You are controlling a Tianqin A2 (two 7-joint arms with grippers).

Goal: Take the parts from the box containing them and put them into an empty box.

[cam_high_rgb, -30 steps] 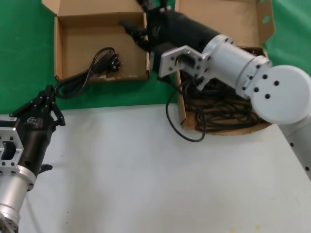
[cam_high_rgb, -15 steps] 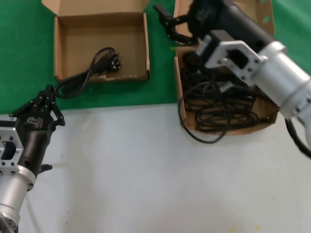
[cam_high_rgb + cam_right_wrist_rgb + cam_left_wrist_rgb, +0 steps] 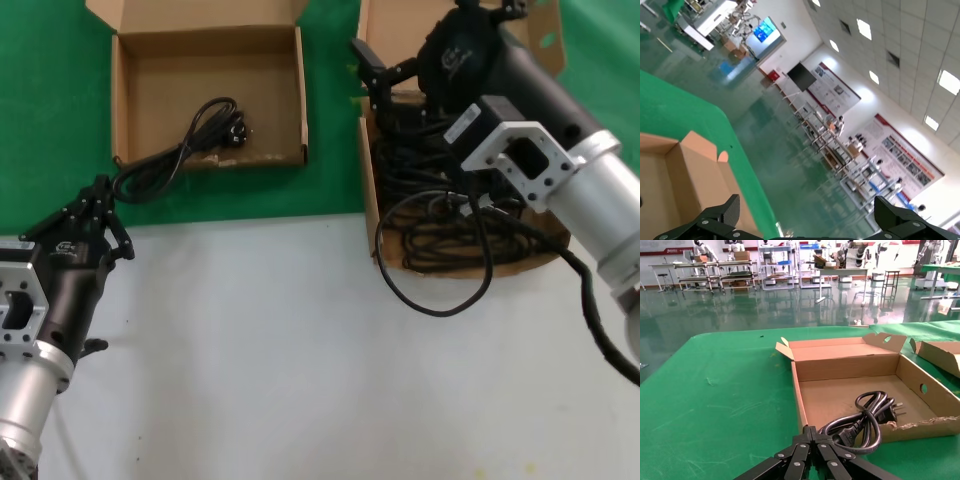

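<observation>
Larger box (image 3: 385, 20) with oval-cutout flap was seen holding most power cords (image 3: 450, 225), right arm's own cable looped over front wall. Shallow square box (image 3: 120, 100) held single cord (image 3: 205, 130), tail trailing out; bulk of transfer judged outstanding. Right gripper (image 3: 385, 80) was poised over full box, fingers spread, nothing held. Left gripper (image 3: 100, 195) was parked near trailing tail, fingers pressed together. No legible writing on boxes; small logos on grippers unreadable.

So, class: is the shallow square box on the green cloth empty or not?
Not empty. One power cord lies coiled inside the shallow box, with its tail trailing over the front wall onto the green cloth.
</observation>
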